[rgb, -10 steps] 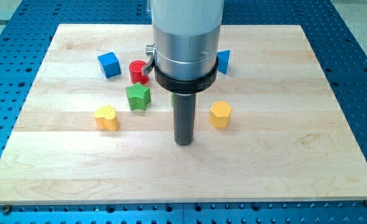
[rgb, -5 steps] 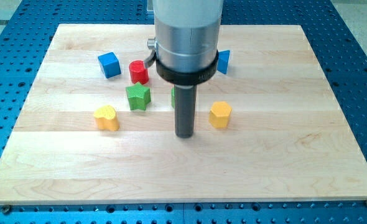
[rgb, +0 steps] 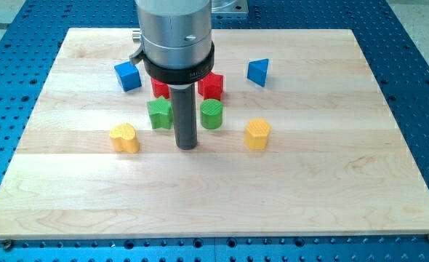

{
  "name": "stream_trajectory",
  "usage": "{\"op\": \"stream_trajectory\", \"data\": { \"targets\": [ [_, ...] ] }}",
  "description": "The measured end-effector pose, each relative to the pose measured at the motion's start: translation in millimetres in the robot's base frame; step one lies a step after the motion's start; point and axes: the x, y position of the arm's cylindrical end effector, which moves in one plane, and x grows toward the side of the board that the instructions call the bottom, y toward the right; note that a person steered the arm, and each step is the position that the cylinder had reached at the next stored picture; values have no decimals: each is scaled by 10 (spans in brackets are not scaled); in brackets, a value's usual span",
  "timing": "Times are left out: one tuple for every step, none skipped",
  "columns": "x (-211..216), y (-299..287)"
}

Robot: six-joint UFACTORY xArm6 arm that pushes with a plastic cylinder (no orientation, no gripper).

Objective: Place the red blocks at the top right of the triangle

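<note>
Red blocks sit above my tip (rgb: 187, 146) in the view: one red block (rgb: 212, 85) shows up and to the tip's right, its shape hard to make out, and the other red block (rgb: 158, 88) is up and slightly left, mostly hidden behind the arm's housing. You have no pincer to read here; the arm ends in a plain dark rod, so there is nothing spread or pressed together.

The tip rests on the wooden board (rgb: 309, 189), touching no block. Just up and left of it stands the green star (rgb: 159, 113), close beside the rod. Just up and right stands the green cylinder (rgb: 211, 114), also near the rod but apart from it. The tip lies between these two and a little below them.

Further right, at about the tip's height, you see the yellow hexagon (rgb: 257, 134). To the left, at the same height, lies the yellow heart (rgb: 125, 137). The blue triangle (rgb: 258, 72) is well up and right, beyond the red block. The blue cube (rgb: 127, 76) is well up and left.
</note>
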Motion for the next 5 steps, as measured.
{"op": "stream_trajectory", "data": {
  "targets": [
    [-87, 59],
    [-265, 76],
    [-648, 42],
    [-937, 244],
    [-1160, 353]
  ]
}}
